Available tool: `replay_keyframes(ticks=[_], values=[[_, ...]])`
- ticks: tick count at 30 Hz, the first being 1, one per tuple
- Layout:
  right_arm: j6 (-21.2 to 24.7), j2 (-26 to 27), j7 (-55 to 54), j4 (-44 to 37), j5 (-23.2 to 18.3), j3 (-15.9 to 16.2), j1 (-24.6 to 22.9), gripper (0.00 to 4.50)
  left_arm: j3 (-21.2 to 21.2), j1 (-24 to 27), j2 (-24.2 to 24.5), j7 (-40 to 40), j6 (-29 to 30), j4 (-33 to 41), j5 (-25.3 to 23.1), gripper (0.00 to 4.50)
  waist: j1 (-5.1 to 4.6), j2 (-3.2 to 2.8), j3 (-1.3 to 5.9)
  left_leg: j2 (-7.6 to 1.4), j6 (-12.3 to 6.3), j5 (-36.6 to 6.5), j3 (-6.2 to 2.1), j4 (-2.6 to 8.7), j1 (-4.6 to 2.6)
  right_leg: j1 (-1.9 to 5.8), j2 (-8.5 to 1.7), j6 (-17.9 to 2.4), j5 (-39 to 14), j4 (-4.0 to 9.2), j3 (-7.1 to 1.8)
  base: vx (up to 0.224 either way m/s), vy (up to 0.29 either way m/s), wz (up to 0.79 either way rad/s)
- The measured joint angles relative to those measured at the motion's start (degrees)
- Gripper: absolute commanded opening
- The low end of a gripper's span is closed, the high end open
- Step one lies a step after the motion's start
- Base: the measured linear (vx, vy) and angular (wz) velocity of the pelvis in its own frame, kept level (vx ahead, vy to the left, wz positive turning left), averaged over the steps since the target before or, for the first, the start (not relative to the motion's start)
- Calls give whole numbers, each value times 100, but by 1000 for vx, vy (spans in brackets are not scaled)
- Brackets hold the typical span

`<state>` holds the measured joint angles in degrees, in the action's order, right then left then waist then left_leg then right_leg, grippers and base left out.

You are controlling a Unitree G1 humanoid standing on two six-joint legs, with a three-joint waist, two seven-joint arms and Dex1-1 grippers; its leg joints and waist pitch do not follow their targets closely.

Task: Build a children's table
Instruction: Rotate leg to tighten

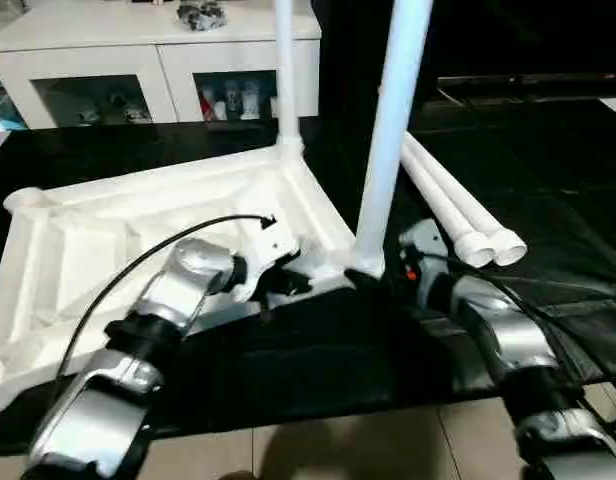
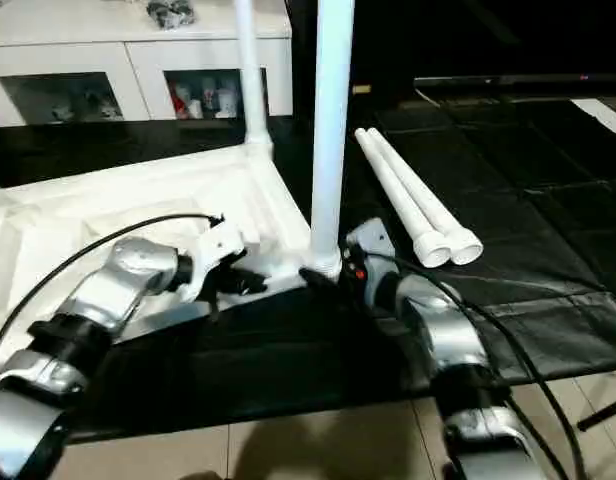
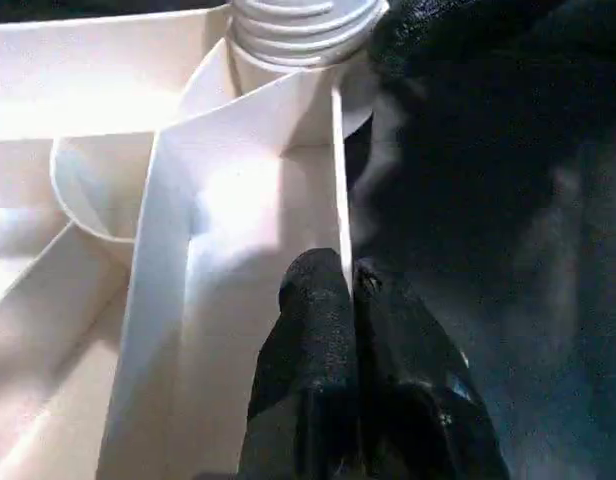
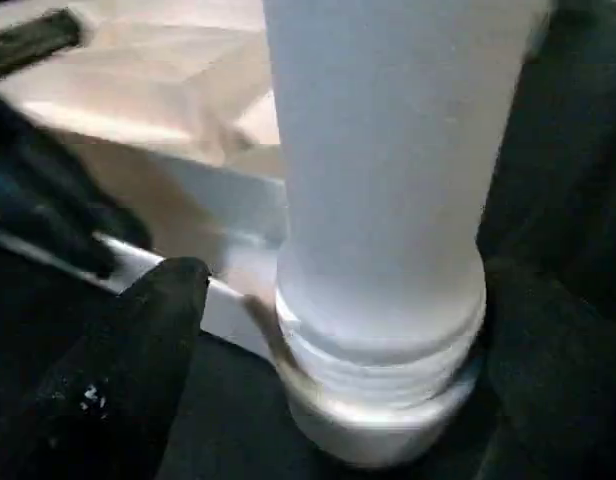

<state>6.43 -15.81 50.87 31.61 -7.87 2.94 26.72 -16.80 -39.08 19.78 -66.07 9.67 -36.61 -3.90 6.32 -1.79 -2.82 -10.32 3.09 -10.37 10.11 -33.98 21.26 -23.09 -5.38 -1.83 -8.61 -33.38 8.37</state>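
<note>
The white tabletop (image 1: pixel 108 240) lies upside down on a black mat, ribbed side up. Two white legs stand upright in its right-hand corner sockets: a far leg (image 1: pixel 285 70) and a near leg (image 1: pixel 388 140). My left gripper (image 1: pixel 288 275) is shut on the thin rim wall (image 3: pixel 340 150) of the tabletop, close to the near leg's socket. My right gripper (image 1: pixel 373 272) sits at the base of the near leg (image 4: pixel 378 180), one finger (image 4: pixel 138 370) on each side. Its jaws stand open, and that finger is apart from the tube.
Two loose white legs (image 1: pixel 458 215) lie side by side on the mat (image 1: pixel 548 160) to the right. A white glass-door cabinet (image 1: pixel 158 60) stands behind the tabletop. The mat's front edge meets tiled floor (image 1: pixel 338 440) near my forearms.
</note>
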Motion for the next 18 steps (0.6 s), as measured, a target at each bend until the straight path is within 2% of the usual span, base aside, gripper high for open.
replay_keyframes(ticks=[7, 14, 18], values=[[-96, -736, 1547, -449, -286, 151, -110, 445, -244, 60, 398, -827, -689, 17, 14, 0, 176, 2, 1, 0, 2, 1, 0, -14, -7, 17, 0, 3, -1, -2, -5, 0, 0, 0], [-686, -1106, 2440, -444, -159, 601, -172, 445, -351, 61, 554, -1306, -1139, -34, 13, 0, 214, 3, 1, 0, 2, 1, 0, -15, -6, 18, 0, 4, -1, -3, -5, 0, 0, 0], [-680, -1133, 2808, -433, -174, 667, -163, 445, -452, 95, 591, -1601, -1259, 42, 64, 0, 247, 7, 3, 0, 2, 1, 0, -15, -6, 19, 0, 5, -2, -3, -5, 0, 0, 0]])
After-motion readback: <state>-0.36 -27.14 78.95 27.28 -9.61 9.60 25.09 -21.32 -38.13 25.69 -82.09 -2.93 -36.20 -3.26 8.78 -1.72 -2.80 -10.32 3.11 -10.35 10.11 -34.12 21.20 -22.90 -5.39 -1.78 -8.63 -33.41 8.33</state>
